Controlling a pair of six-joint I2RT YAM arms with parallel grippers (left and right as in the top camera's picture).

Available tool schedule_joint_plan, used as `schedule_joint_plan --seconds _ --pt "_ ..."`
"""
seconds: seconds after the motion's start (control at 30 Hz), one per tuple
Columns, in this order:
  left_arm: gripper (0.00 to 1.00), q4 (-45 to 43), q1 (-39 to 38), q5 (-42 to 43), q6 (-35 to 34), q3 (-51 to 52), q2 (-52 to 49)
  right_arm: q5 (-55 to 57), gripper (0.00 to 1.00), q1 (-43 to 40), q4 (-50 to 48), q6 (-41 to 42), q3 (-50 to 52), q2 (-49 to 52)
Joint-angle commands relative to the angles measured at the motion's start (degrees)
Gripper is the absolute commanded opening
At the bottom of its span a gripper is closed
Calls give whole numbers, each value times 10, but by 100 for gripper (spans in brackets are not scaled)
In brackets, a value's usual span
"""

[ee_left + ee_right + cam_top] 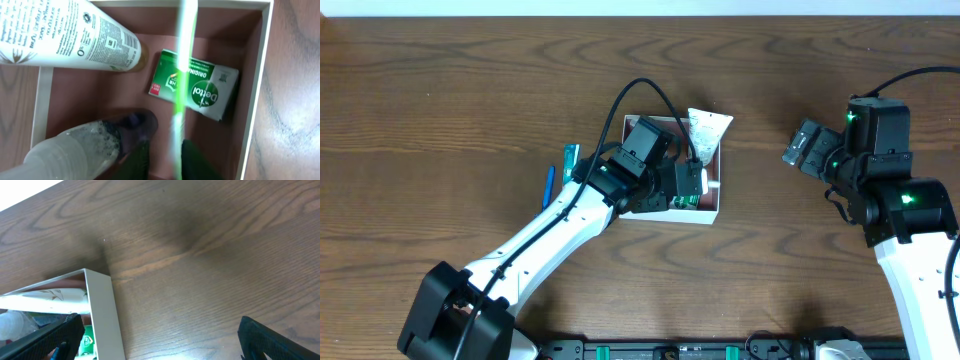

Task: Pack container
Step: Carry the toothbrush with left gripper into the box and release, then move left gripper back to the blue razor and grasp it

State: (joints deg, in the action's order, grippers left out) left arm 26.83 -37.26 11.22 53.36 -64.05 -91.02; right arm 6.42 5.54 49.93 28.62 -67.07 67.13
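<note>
Table (440,100): wide bare wood from the left edge in to about the middle. First things there are a thin blue stick (548,187) and a teal-and-white piece (570,158), lying just left of the container, mid-depth between the far and near edges. The left arm (550,235) comes up from the near-left corner, passes just right of those two and crosses the container's left wall. The container (717,200) sits about mid-table, slightly right of centre, walls roughly square to the table edges. The left gripper (690,183) is over its near-right part, pinching a thin green stick (184,60); it's blurred, can't tell what it is. In the wrist view the stick runs from between the fingers across the green soap box (200,85), which lies flat by the right wall (260,75), with a narrow strip of brown floor around it. A dark purple bottle with a clear cap (75,150) lies just left of the fingers. The white tube (708,130) lies slanted along the far side, its crimped end poking over the far-right corner. Right of the container is a strip of bare wood, then the right gripper (805,147), well apart from the wall, fingers spread wide (161,325) and holding nothing. Its camera sees the container corner (102,315) and bare wood beyond.
</note>
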Motion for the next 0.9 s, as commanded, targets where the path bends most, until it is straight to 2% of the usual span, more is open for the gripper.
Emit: schedule_joint_plan --seconds 0.0,0.1,0.23,0.33,0.4,0.53,0.57,0.63,0.73,0.8,0.87 --pt "25 1 -1 1 -8 1 0 2 99 -7 0 -4 -4 1" --pt "24 1 -1 -30 -61 1 7 2 99 -7 0 -4 -4 1" --pt "24 13 0 -126 -185 0 40 2 99 -7 0 -4 -4 1" --pt "26 59 0 -173 -208 0 79 2 99 -7 0 -4 -4 1" --pt "27 94 9 -189 -234 0 105 2 99 -7 0 -4 -4 1" --pt "27 141 74 -190 -362 1 149 2 99 -7 0 -4 -4 1" --pt "33 148 103 -190 -396 1 155 2 99 -7 0 -4 -4 1" --pt "50 151 151 -190 -447 1 154 2 99 -7 0 -4 -4 1" --pt "70 151 228 -175 -491 1 133 2 99 -7 0 -4 -4 1" --pt "76 151 268 -146 -494 1 110 2 99 -7 0 -4 -4 1" --pt "76 149 296 -124 -494 1 82 2 99 -7 0 -4 -4 1"
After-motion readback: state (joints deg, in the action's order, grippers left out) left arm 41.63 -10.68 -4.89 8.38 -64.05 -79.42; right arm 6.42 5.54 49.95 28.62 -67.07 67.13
